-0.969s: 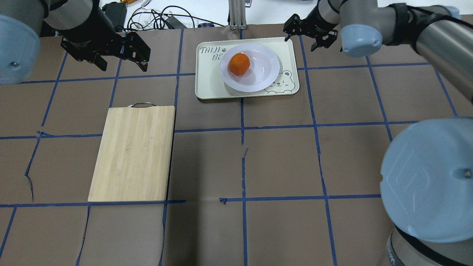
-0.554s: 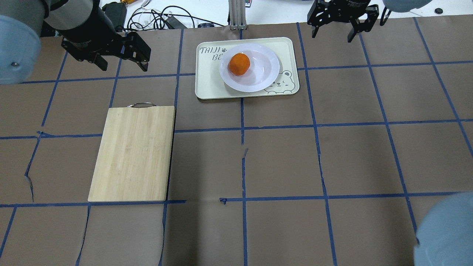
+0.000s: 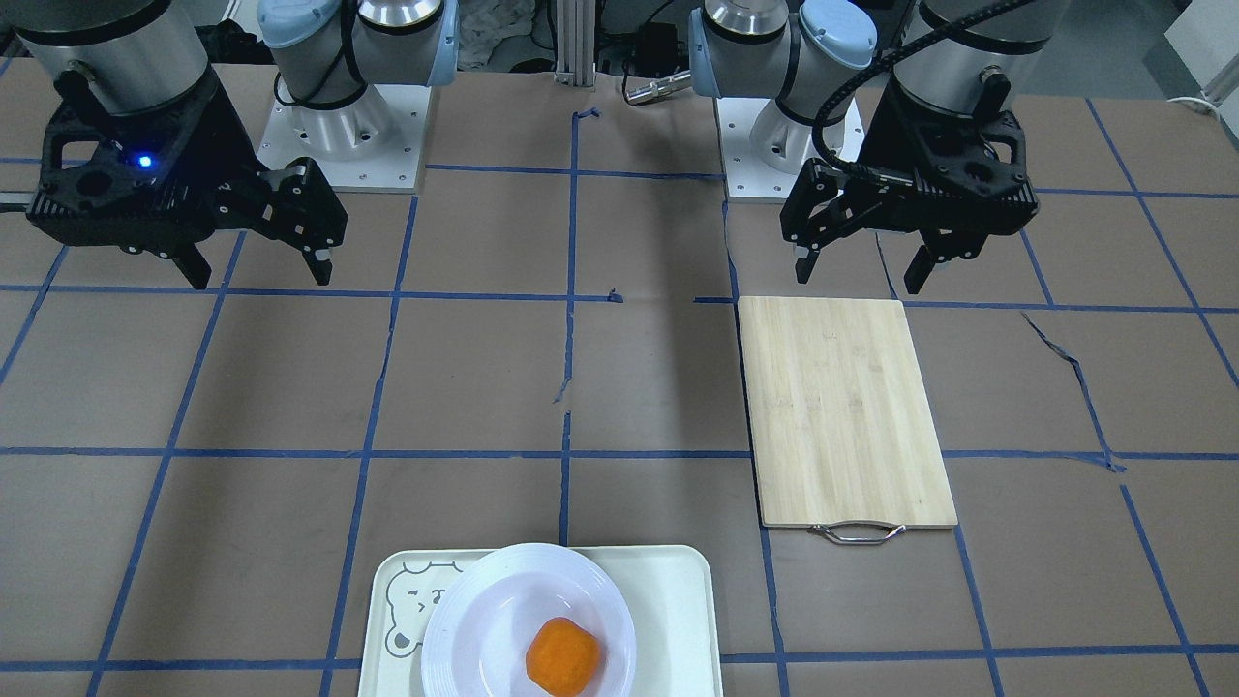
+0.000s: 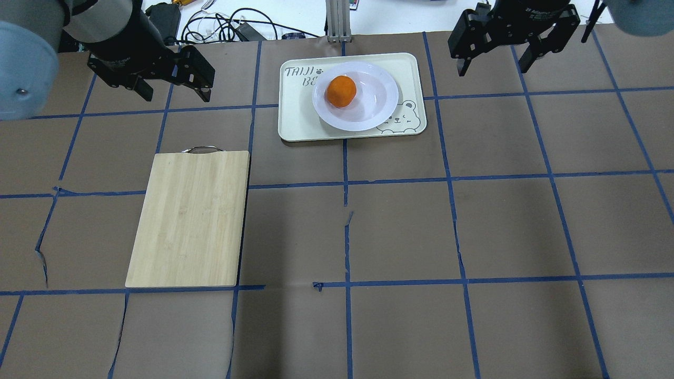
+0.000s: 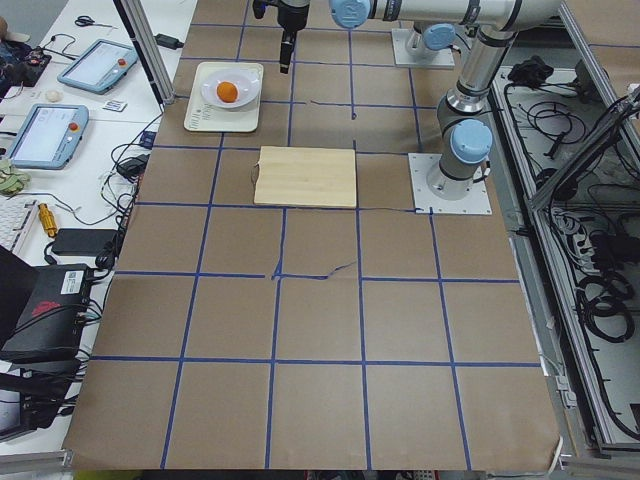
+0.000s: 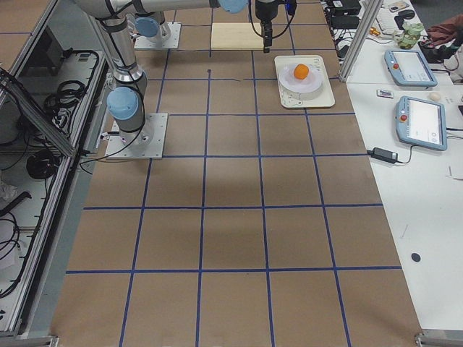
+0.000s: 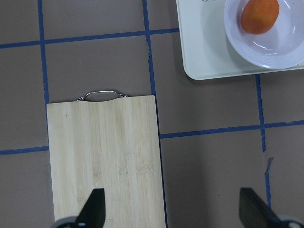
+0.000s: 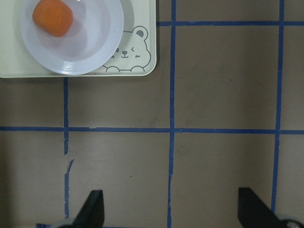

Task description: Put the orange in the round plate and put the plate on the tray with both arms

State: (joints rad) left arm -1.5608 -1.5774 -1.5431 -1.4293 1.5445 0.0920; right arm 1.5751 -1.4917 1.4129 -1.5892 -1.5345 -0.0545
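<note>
The orange (image 4: 341, 91) lies in the left half of the round plate (image 4: 380, 103), and the plate rests on the tray (image 4: 296, 122) at the table's far middle. High over the table, left of the tray, my left gripper (image 4: 176, 96) hangs open and empty. My right gripper (image 4: 495, 67) is open and empty too, raised off the tray's right side. The left wrist view shows the orange (image 7: 259, 16), plate (image 7: 285, 53) and tray (image 7: 204, 52) at top right. In the right wrist view the orange (image 8: 53, 17) and plate (image 8: 97, 47) sit at top left.
A bamboo cutting board (image 4: 189, 218) with a metal handle lies on the table's left half, below my left gripper. Cables (image 4: 221, 23) and an aluminium post (image 4: 337, 21) stand beyond the far edge. Blue tape lines grid the brown table cover.
My right gripper has moved rightward from the tray's far right corner, and the right arm's elbow has left the overhead view. Left arm, plate and orange have not moved.
</note>
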